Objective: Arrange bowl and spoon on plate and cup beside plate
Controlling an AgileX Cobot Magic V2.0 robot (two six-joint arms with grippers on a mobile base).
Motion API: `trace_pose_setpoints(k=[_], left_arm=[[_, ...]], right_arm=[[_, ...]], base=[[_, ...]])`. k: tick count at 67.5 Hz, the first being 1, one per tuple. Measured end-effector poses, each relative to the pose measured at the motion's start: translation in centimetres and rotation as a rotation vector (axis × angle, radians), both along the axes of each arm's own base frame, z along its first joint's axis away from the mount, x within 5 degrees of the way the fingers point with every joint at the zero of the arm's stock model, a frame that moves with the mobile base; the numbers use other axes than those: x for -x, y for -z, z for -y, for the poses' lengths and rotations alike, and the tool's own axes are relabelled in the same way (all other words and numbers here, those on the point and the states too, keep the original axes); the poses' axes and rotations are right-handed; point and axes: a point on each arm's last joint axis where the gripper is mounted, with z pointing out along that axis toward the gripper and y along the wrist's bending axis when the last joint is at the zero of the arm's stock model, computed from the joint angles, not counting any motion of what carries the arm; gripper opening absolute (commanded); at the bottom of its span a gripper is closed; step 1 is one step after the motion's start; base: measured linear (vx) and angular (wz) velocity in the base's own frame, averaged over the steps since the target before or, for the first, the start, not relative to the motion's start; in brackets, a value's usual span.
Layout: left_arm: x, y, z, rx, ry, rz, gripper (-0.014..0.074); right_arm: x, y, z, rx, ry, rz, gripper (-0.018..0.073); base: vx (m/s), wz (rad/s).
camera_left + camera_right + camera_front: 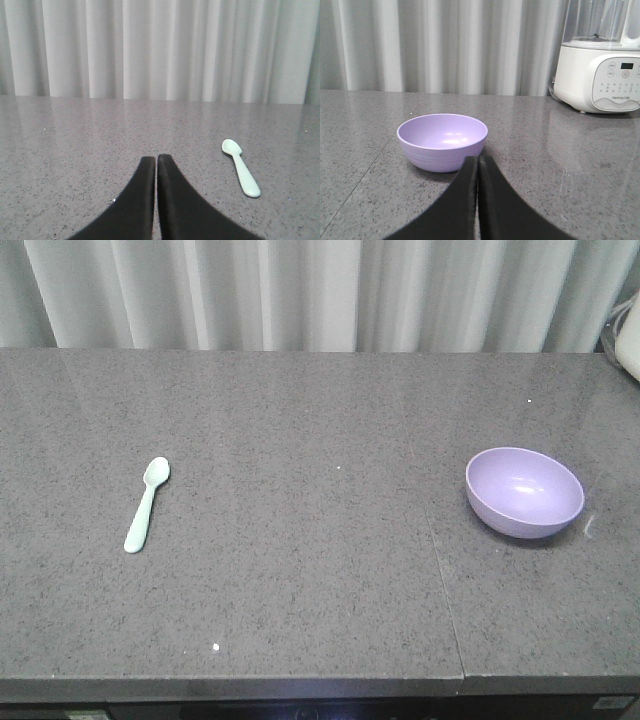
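The white appliance (598, 75) at the far right of the grey worktop (320, 600) has a button panel whose print is too small to read. The left end effector (156, 159) has its two black fingers pressed together, gripping nothing; the mint spoon (241, 168) lies flat on the worktop's left side, apart from it. The right end effector (478, 160) is likewise closed and empty, just on the near side of the upright lavender bowl (442, 140) at the right.

1. My right wrist view crops the white appliance (600, 75) at top and right.
2. The right gripper (478, 158) covers a bit of the bowl (440, 142).
3. Front view: white thing (632, 340) at the right edge, too cropped to name.
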Motion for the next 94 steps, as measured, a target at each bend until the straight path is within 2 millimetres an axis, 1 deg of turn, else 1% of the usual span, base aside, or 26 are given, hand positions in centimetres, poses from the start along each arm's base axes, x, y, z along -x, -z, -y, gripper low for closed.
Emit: trace_pose_setpoints(k=[27, 94], left_arm=[[0.0, 0.0, 0.0, 0.0, 0.0, 0.0, -0.0006], [0.0, 0.0, 0.0, 0.0, 0.0, 0.0, -0.0006]], right_arm=[[0.0, 0.0, 0.0, 0.0, 0.0, 0.0, -0.0003], [0.0, 0.0, 0.0, 0.0, 0.0, 0.0, -0.0003]], base=[[0.08, 0.0], [0.0, 0.0]])
